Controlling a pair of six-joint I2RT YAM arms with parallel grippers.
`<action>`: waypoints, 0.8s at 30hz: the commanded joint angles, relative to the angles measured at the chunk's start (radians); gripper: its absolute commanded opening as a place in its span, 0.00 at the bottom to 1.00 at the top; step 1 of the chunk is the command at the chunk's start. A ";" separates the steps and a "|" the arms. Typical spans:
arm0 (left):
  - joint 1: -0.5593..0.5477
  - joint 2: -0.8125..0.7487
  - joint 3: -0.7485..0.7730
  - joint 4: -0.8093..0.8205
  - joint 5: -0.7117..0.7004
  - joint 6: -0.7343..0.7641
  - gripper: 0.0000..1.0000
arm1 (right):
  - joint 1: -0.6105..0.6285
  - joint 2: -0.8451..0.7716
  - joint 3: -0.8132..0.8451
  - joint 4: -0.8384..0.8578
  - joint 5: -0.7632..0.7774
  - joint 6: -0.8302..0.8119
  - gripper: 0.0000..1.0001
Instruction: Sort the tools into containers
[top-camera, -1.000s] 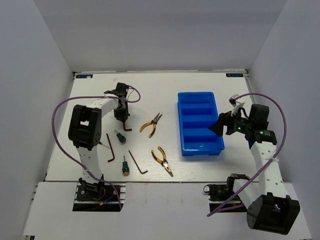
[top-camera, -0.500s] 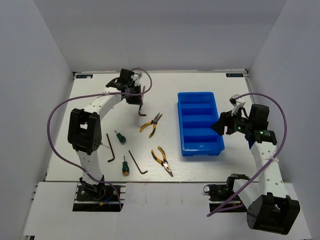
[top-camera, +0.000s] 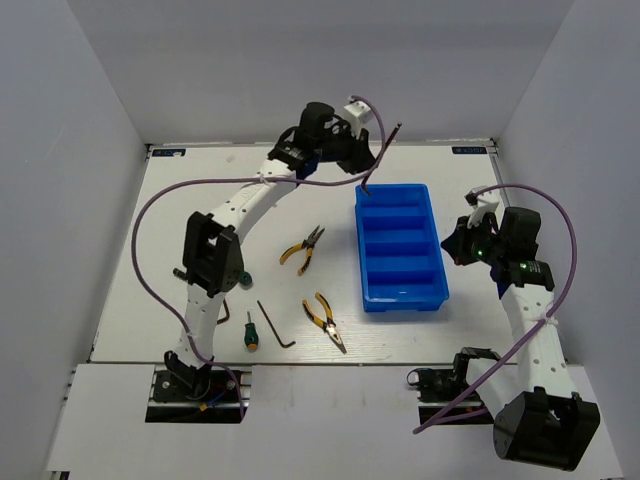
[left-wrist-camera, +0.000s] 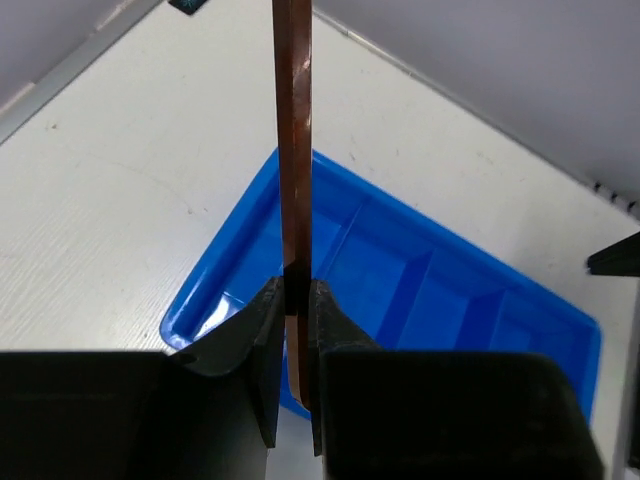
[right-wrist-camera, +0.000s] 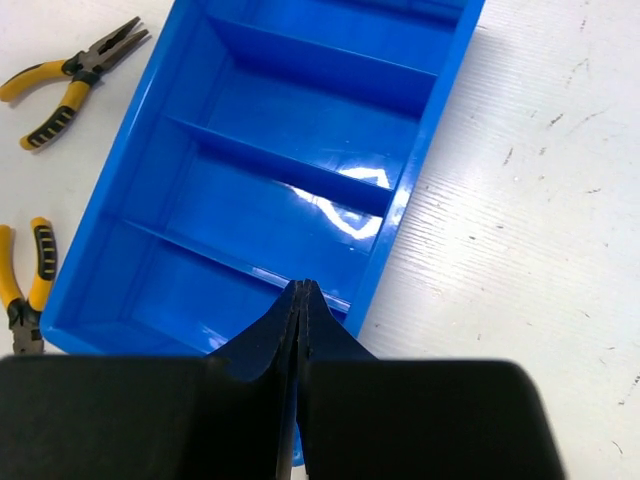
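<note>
My left gripper (top-camera: 362, 165) hangs high over the far left corner of the blue tray (top-camera: 434, 262), shut on a dark hex key (top-camera: 371, 177). In the left wrist view the hex key (left-wrist-camera: 293, 150) stands pinched between the fingertips of that left gripper (left-wrist-camera: 291, 300), with the tray (left-wrist-camera: 420, 290) below it. My right gripper (top-camera: 456, 246) is shut on nothing at the tray's right rim; the right wrist view shows this right gripper (right-wrist-camera: 300, 292) over the tray (right-wrist-camera: 300, 140). On the table lie two yellow-handled pliers (top-camera: 302, 248) (top-camera: 325, 322), a green screwdriver (top-camera: 250, 333) and another hex key (top-camera: 275, 325).
All four tray compartments look empty. The left arm's lower link (top-camera: 210, 265) covers part of the table left of the pliers, and its purple cable loops over the left side. White walls close in the table on three sides.
The left arm has swung from the table's left side to the tray's far left corner, carrying the hex key. The right gripper has shut without moving away.
</note>
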 joint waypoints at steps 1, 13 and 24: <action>-0.040 0.048 0.035 0.049 0.013 0.126 0.00 | -0.008 -0.017 0.000 0.049 0.032 0.009 0.00; -0.071 0.219 0.138 0.180 0.051 0.200 0.00 | -0.009 -0.019 -0.010 0.058 0.042 -0.007 0.00; -0.071 0.273 0.129 0.181 -0.052 0.230 0.00 | -0.011 -0.019 -0.010 0.055 0.037 -0.011 0.00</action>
